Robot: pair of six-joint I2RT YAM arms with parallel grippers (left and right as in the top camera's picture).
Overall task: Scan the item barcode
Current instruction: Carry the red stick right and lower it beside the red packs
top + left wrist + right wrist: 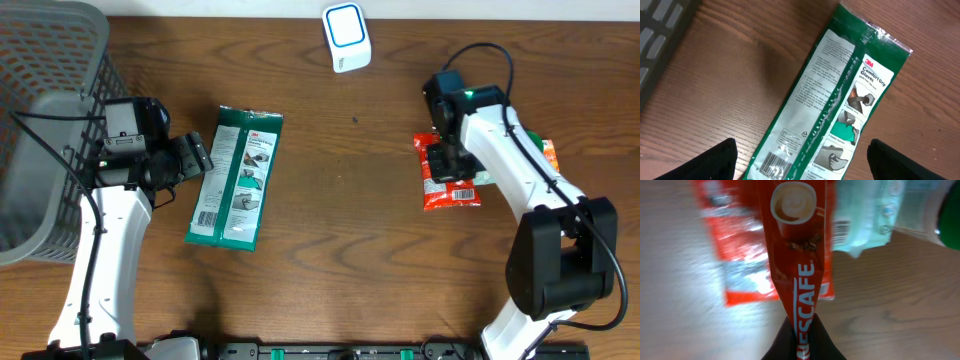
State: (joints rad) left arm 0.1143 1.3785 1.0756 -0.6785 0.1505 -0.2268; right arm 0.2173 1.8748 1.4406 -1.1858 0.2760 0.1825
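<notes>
Wood-grain table [350, 230]; grey basket [40, 60], white scanner [346, 37] at edges.

Table [340, 250]: dark brown wood grain, filling almost the whole overhead view.
Far edge: thin pale strip [200, 8] beyond the table — wall or floor, cannot tell.
Light: even overhead — pale glare [680, 330] on the wood in the right wrist view.

Grey mesh basket [58, 42], brown wooden table [340, 215]
</notes>
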